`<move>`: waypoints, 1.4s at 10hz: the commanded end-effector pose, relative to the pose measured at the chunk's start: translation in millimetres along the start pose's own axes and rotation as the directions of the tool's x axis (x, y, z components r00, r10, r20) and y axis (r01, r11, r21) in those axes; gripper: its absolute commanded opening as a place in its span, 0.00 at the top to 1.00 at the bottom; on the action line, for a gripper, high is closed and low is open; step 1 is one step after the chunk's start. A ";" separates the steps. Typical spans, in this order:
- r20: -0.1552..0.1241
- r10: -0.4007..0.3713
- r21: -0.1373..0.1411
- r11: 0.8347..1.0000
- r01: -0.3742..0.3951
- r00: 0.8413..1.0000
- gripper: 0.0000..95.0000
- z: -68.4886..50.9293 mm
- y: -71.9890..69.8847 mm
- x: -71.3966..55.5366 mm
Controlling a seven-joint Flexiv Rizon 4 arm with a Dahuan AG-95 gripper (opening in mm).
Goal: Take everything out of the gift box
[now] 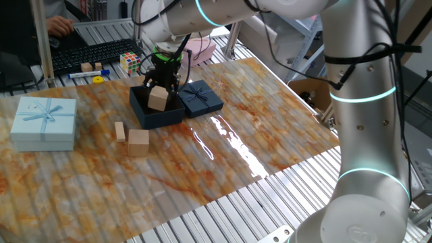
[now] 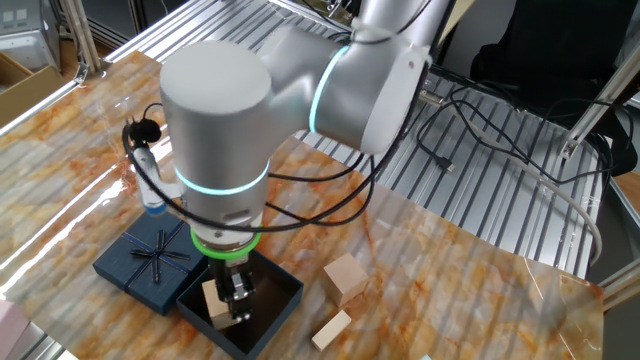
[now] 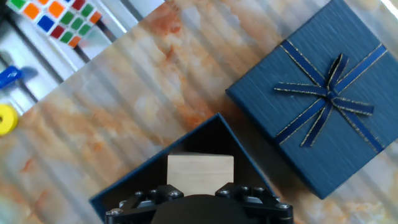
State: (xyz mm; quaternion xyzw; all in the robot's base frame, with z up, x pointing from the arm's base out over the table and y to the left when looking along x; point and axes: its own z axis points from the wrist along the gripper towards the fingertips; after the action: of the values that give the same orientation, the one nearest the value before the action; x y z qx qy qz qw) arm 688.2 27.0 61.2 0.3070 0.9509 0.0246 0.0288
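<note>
The navy gift box [image 1: 158,120] stands open on the marbled table; it also shows in the other fixed view [image 2: 275,318] and the hand view [image 3: 149,163]. Its bow lid [image 1: 200,98] [image 2: 150,258] [image 3: 317,106] lies flat beside it. My gripper [image 1: 160,86] [image 2: 236,305] is down in the box, shut on a pale wooden block [image 1: 157,100] [image 2: 213,298] [image 3: 200,169], which sits tilted between the fingers. A wooden cube [image 1: 138,142] [image 2: 345,277] and a thin slab [image 1: 120,131] [image 2: 332,328] lie on the table outside the box.
A light blue ribboned box [image 1: 44,121] stands at the left. A puzzle cube [image 1: 130,62] [image 3: 56,18], a yellow ring [image 1: 98,79], a blue marker [image 1: 84,73], a small block [image 1: 86,67] and a pink box [image 1: 199,50] lie behind. A person works at a keyboard [image 1: 88,54].
</note>
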 end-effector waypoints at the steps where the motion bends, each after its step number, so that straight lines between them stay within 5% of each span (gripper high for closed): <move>1: -0.016 -0.075 -0.004 0.997 0.075 0.997 1.00 -9.7 6.7 7.6; 6: -0.052 -0.129 -0.048 0.991 0.127 0.990 1.00 -39.2 23.3 26.0; 11: -0.061 -0.170 -0.027 0.985 0.168 0.984 1.00 -76.6 49.5 40.0; 14: -0.057 -0.168 -0.028 0.986 0.167 0.984 1.00 -78.5 68.0 51.6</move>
State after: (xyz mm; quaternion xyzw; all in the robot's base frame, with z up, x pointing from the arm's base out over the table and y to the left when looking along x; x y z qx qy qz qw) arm 679.3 111.9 140.0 0.2226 0.9740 0.0420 0.0098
